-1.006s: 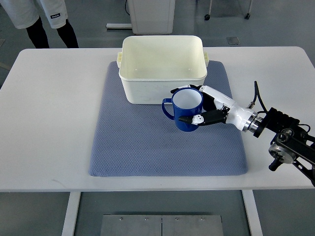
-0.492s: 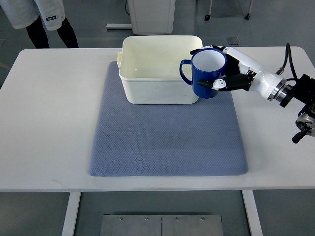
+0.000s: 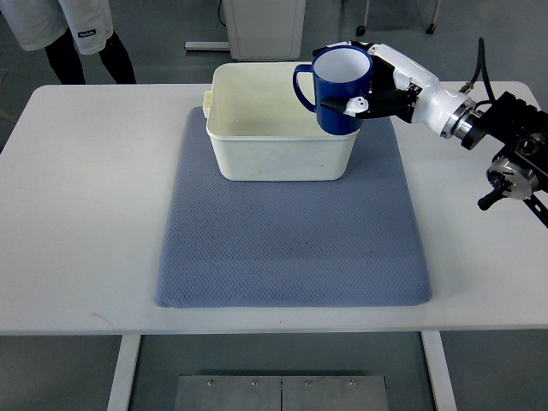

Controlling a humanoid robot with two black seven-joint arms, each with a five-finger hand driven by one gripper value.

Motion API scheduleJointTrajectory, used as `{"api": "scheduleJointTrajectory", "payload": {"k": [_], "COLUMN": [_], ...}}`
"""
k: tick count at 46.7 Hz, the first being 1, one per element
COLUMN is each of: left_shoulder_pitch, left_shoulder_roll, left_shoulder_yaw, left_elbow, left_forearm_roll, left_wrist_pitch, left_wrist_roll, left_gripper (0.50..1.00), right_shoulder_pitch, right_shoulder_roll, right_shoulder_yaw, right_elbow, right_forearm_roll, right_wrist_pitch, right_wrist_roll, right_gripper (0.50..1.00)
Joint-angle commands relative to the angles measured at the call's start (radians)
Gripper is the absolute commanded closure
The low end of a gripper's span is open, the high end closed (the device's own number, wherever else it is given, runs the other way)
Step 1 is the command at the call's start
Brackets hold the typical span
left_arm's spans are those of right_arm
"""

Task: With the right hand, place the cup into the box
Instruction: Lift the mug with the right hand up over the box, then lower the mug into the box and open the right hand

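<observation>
A blue cup with a white inside and its handle pointing left hangs upright in the air over the right part of the cream box. My right hand is shut on the cup, fingers wrapped round its right side, with the arm coming in from the right edge. The box stands at the far end of the grey-blue mat, and its inside looks bare. The left arm does not show.
The mat lies on a white table. A person's legs stand beyond the table's far left corner. A white cabinet base stands behind the box.
My right hand has carried the cup up from the mat in front of the box, then back and left, to above the box's right part.
</observation>
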Motion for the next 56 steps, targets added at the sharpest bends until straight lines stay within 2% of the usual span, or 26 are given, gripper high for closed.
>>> {"api": "scheduleJointTrajectory", "payload": {"k": [1,14,30,42,47,56], "left_shoulder_pitch": [0.000,0.000,0.000,0.000,0.000,0.000], "left_shoulder_roll": [0.000,0.000,0.000,0.000,0.000,0.000], "left_shoulder_yaw": [0.000,0.000,0.000,0.000,0.000,0.000], "left_elbow": [0.000,0.000,0.000,0.000,0.000,0.000], "left_forearm_roll": [0.000,0.000,0.000,0.000,0.000,0.000], "left_wrist_pitch": [0.000,0.000,0.000,0.000,0.000,0.000], "left_wrist_roll": [0.000,0.000,0.000,0.000,0.000,0.000], "left_gripper": [0.500,0.500,0.500,0.500,0.500,0.500], "right_shoulder_pitch": [0.025,0.096,0.110,0.114,0.114,0.116], "right_shoulder_roll": [0.039,0.143,0.234,0.284,0.286,0.286], "right_shoulder_yaw": [-0.003,-0.035,-0.106,-0.113,-0.113,-0.113], "right_elbow": [-0.053,-0.212,-0.287,-0.356,-0.363,-0.369], "right_forearm_roll": [-0.004,-0.010,-0.010,-0.009,-0.002,0.002], "right_wrist_pitch": [-0.015,-0.081,-0.216,-0.229,-0.255,-0.259], "right_wrist_roll": [-0.007,-0.011,-0.010,-0.011,-0.010,-0.011], "right_gripper": [1.000,1.000,1.000,1.000,1.000,1.000]}}
